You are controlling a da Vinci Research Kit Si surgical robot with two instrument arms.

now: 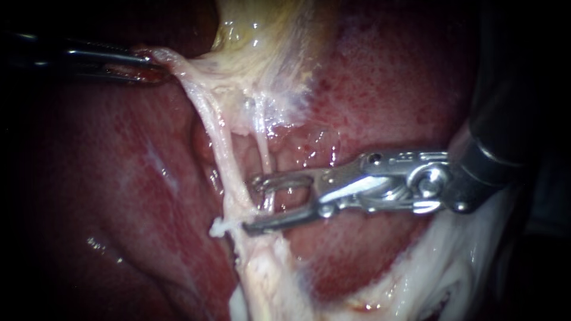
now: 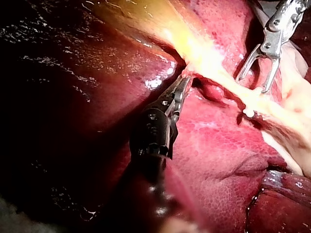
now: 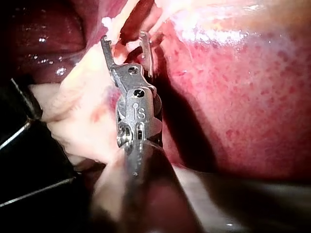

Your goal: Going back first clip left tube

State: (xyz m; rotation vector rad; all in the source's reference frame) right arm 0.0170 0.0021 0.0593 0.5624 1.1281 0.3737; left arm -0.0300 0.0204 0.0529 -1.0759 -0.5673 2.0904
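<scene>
Left instrument (image 1: 159, 64) clenched on gallbladder tissue (image 1: 181, 68); right instrument (image 1: 253, 205) jaws gape around the thinner tube (image 1: 262, 145) of 2.

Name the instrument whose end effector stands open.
The right instrument: a clear gap shows between its jaws. The left instrument is shut on gallbladder tissue.

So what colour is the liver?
The liver is red with darker speckles; right wrist view shows it best.

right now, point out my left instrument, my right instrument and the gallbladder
left instrument (image 1: 153, 63): endoscope view, midway between its tips
right instrument (image 1: 252, 205): endoscope view, midway between its open tips
gallbladder (image 1: 267, 35): endoscope view, its yellowish wall
</scene>
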